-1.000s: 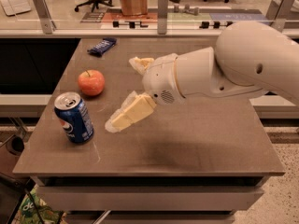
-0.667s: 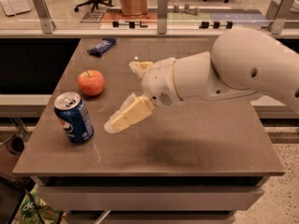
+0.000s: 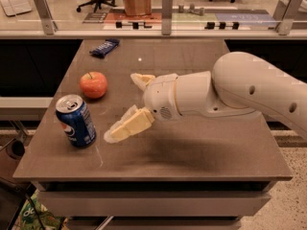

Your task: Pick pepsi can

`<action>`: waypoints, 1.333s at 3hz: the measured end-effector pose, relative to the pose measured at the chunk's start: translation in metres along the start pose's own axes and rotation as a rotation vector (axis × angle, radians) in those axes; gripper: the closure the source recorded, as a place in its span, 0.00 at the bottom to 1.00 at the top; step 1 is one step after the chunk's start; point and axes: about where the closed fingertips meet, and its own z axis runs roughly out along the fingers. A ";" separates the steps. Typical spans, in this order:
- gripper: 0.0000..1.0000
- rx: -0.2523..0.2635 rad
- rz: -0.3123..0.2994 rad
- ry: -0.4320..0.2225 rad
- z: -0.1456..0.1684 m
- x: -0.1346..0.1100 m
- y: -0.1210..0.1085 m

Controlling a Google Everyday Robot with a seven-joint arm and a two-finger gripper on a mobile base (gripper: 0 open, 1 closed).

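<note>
Edging lower and slightly leftward over the last second, the gripper sits mid-frame with its fingers spread wide, just right of the upright pepsi can at lower left, which is not yet between them.

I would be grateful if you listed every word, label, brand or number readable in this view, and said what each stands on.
No text can be quoted as it reads.
Can: only a round red-white-blue logo shows; no lettering is legible.
Wrapper: pale marks, too blurred to read.
Gripper: open above the table, just right of the can and apart from it; no markings on it.
</note>
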 end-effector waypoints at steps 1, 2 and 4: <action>0.00 -0.038 -0.004 -0.056 0.022 -0.002 0.005; 0.00 -0.079 -0.010 -0.112 0.045 -0.007 0.010; 0.00 -0.133 -0.018 -0.244 0.080 -0.010 0.021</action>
